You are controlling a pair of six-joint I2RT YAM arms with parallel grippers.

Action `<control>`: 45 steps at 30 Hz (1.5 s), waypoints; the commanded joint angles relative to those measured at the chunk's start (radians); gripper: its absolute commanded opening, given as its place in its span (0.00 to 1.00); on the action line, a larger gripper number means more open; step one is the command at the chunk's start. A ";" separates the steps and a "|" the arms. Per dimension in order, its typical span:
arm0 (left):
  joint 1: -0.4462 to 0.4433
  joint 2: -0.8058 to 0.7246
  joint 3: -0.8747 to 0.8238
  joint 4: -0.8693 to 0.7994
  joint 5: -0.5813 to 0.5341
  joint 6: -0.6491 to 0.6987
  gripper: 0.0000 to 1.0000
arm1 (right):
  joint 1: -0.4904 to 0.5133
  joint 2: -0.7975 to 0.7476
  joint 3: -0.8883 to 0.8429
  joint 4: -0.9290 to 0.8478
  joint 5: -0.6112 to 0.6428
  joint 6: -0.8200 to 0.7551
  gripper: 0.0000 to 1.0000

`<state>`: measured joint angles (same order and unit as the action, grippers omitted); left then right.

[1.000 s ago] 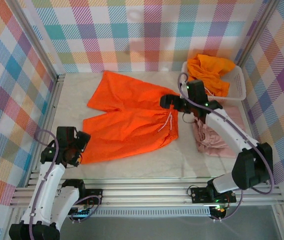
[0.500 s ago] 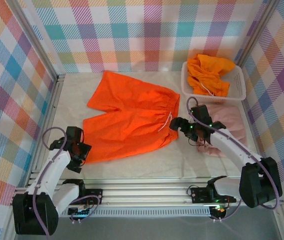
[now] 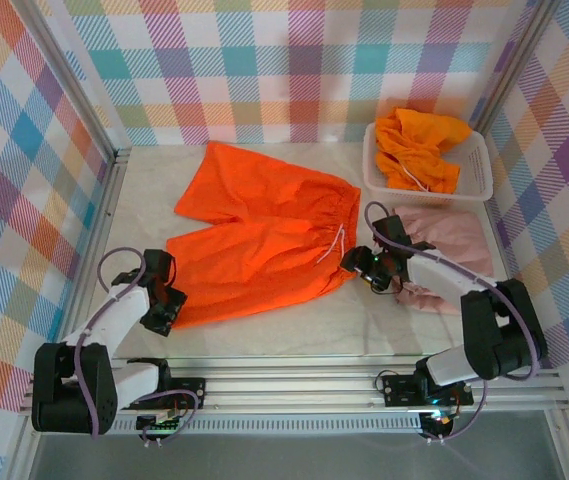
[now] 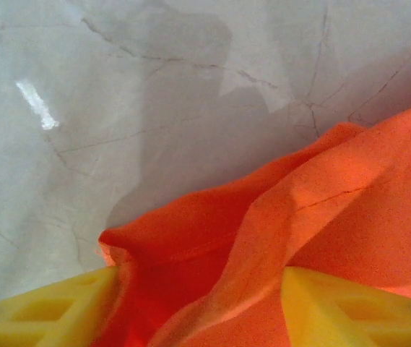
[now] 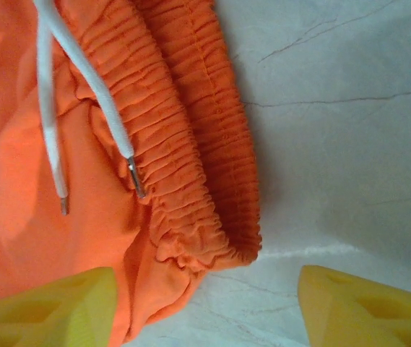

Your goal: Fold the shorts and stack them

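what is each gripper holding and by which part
Nothing clearly gripped. The right gripper straddles the orange shorts at the waistband corner, jaws open. The left gripper has the leg hem bunched between its fingers; pinch unclear.

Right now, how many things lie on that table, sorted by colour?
White basket: 1
Orange shorts spread flat: 1
Orange heap in that basket: 1 (pairs in it unclear)
Pink shorts: 1
Total: 4

bright, even light; soft shadow and small glare streak on the table; close-ups slightly soft
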<state>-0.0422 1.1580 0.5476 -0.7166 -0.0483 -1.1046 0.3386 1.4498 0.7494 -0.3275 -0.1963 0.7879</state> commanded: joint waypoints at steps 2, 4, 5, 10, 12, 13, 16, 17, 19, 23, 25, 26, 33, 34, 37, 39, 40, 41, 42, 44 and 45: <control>-0.010 0.022 -0.009 0.024 -0.025 0.012 0.54 | -0.004 0.048 0.009 0.046 -0.022 0.017 0.59; -0.010 0.027 -0.009 0.028 -0.029 0.014 0.51 | -0.005 0.069 0.019 0.055 -0.023 0.015 0.56; -0.010 0.029 -0.009 0.029 -0.032 0.014 0.50 | -0.005 0.078 0.026 0.058 -0.022 0.013 0.53; -0.012 0.043 -0.006 0.045 -0.030 0.020 0.40 | -0.005 0.123 0.055 0.072 -0.024 0.010 0.40; -0.012 0.048 -0.004 0.047 -0.034 0.022 0.35 | -0.005 0.136 0.064 0.073 -0.022 0.008 0.31; -0.012 0.050 -0.005 0.048 -0.033 0.025 0.34 | -0.005 0.143 0.068 0.073 -0.021 0.008 0.29; -0.012 0.049 -0.005 0.058 -0.033 0.038 0.30 | -0.006 0.154 0.076 0.075 -0.018 0.004 0.22; -0.012 0.047 -0.003 0.061 -0.032 0.040 0.28 | -0.006 0.155 0.080 0.074 -0.019 0.001 0.18; -0.012 0.046 -0.001 0.065 -0.032 0.044 0.23 | -0.005 0.159 0.084 0.071 -0.017 -0.001 0.11; -0.012 0.042 0.016 0.054 -0.037 0.060 0.08 | -0.006 0.149 0.088 0.064 -0.013 -0.009 0.01; -0.012 0.037 0.034 0.035 -0.044 0.070 0.01 | -0.005 0.141 0.095 0.054 -0.009 -0.014 0.00; -0.012 0.031 0.046 0.022 -0.050 0.076 0.00 | -0.005 0.136 0.098 0.048 -0.008 -0.019 0.00; -0.012 -0.058 0.158 -0.100 -0.106 0.116 0.00 | -0.004 0.063 0.124 -0.005 -0.005 -0.048 0.00; -0.010 -0.074 0.178 -0.121 -0.119 0.122 0.00 | -0.006 0.049 0.128 -0.012 -0.007 -0.052 0.00; -0.010 -0.120 0.236 -0.182 -0.152 0.141 0.00 | -0.005 0.012 0.140 -0.037 -0.020 -0.063 0.00; -0.010 -0.146 0.275 -0.215 -0.165 0.151 0.00 | -0.005 -0.011 0.149 -0.051 -0.037 -0.067 0.00; -0.010 -0.160 0.297 -0.231 -0.169 0.157 0.00 | -0.004 -0.025 0.155 -0.060 -0.045 -0.069 0.00; -0.010 -0.173 0.318 -0.245 -0.171 0.162 0.00 | -0.005 -0.040 0.162 -0.070 -0.053 -0.070 0.00; -0.010 -0.185 0.336 -0.256 -0.174 0.167 0.00 | -0.005 -0.054 0.166 -0.077 -0.060 -0.071 0.00; -0.010 -0.203 0.377 -0.283 -0.181 0.176 0.00 | -0.004 -0.084 0.181 -0.096 -0.069 -0.076 0.00; -0.010 -0.209 0.398 -0.294 -0.185 0.182 0.00 | -0.005 -0.097 0.190 -0.107 -0.070 -0.078 0.00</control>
<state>-0.0456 0.9764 0.8886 -0.9222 -0.1867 -0.9562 0.3389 1.4025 0.8936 -0.3832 -0.2386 0.7383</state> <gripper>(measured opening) 0.063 0.065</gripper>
